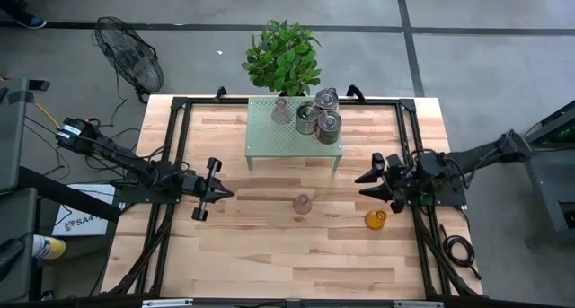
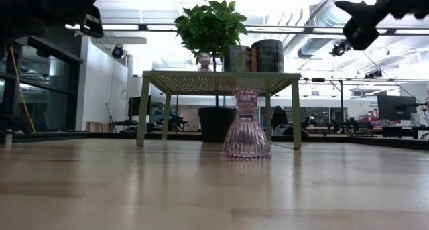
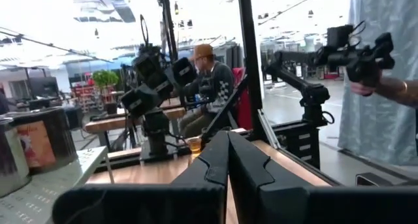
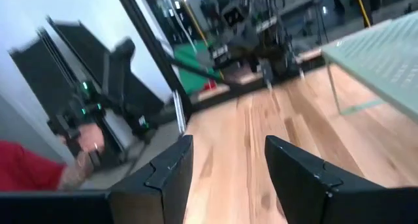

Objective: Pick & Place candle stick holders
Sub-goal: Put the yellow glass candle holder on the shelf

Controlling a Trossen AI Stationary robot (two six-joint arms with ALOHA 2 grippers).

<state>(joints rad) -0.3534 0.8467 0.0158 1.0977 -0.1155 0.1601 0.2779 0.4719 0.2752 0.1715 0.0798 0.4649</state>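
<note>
Amber glass marks the nearest target: the amber candle holder [image 1: 375, 219] stands near the worktop's right edge, just beside the right claw [image 1: 370, 186] and toward the front edge from it. We find that claw spread and empty in its wrist view, hovering above the worktop [image 1: 269, 263]. The left claw [image 1: 208, 190] waits near the left edge with its fingers pressed together, holding nothing.

A pink glass candle holder [image 1: 303, 203] stands upright at mid-worktop, between the two claws and roughly level with both. A second pink holder [image 1: 280, 112] and three silver cans [image 1: 320, 113] stand on the green perforated shelf [image 1: 269, 145] by the back edge.

We judge the right arm nearer the amber holder; its coming move turns on a short reach toward the front edge, then a descent over the upright cup.
</note>
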